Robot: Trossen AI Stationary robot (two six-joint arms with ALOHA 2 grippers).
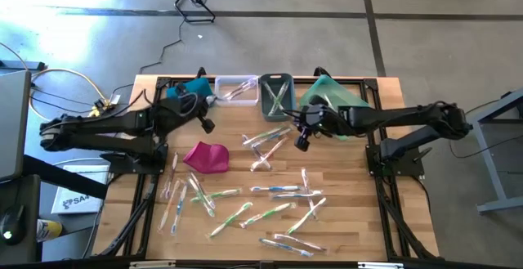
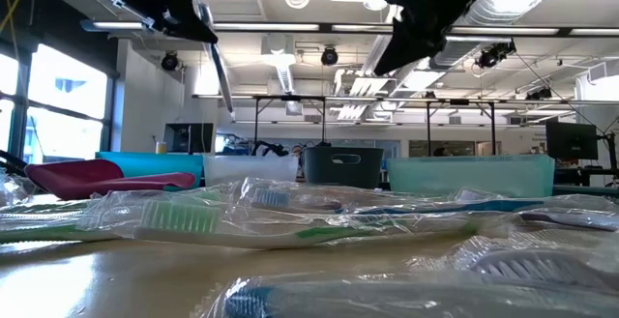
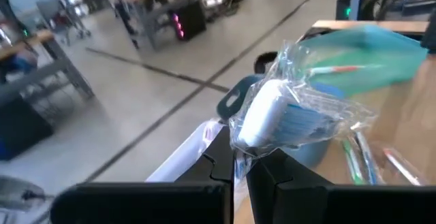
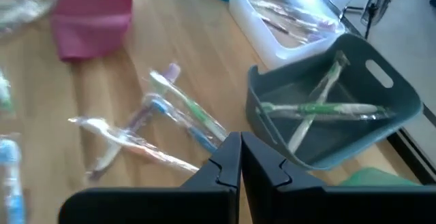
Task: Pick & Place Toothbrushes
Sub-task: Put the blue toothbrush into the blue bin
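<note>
A magenta pouch (image 1: 206,156), grey bin (image 4: 334,112), teal bin (image 1: 331,97) and blue-bristled wrapped toothbrush (image 3: 286,115).

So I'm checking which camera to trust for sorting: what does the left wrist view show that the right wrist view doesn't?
Only the left wrist view: the left fingers shut on a wrapped toothbrush, with the teal bin beyond. Only the right wrist view: the right fingers shut and empty, the grey bin holding two crossed green toothbrushes, the magenta pouch, and loose toothbrushes on the wood. Both: the table and the clear bin.
</note>
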